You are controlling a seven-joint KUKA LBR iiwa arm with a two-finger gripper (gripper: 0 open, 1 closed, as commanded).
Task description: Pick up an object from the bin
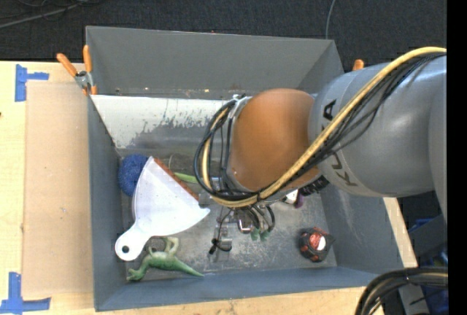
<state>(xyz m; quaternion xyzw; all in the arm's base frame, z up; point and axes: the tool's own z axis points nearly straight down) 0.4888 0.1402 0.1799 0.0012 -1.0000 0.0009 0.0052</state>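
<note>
Gripper hangs low over the front middle of the bin, under the arm's orange cover; whether it is open or closed cannot be told. Nearest, just to its left, lies a white fan-shaped paddle, with a green toy lizard by the front wall. A small black-and-red thing sits apart on the right.

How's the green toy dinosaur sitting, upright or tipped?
Tipped: the green toy dinosaur lies flat on its side on the bin floor, near the front wall.
</note>
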